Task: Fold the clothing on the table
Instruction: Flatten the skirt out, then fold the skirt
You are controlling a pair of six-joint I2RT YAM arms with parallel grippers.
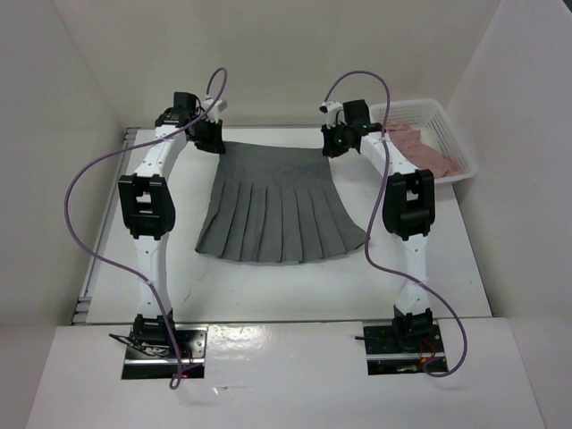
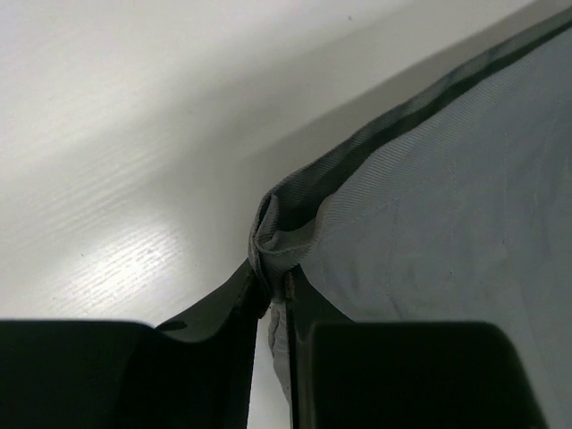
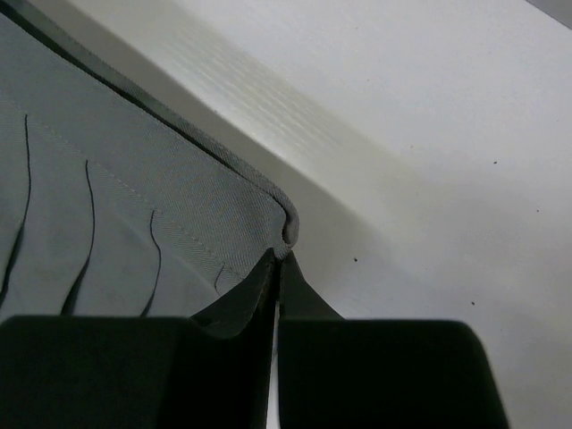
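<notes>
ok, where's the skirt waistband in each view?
Top external: waistband, skirt's far edge, left hand to right hand.
Left wrist: dark band running upper right from pinched corner.
Right wrist: band running upper left from pinched corner.
Shared: white table.

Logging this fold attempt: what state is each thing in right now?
skirt, waistband held up off the table, unfolded
left gripper, shut on the skirt's left waistband corner
right gripper, shut on the right waistband corner
basket, upright, holding the pink garment
pink garment, crumpled inside the basket
</notes>
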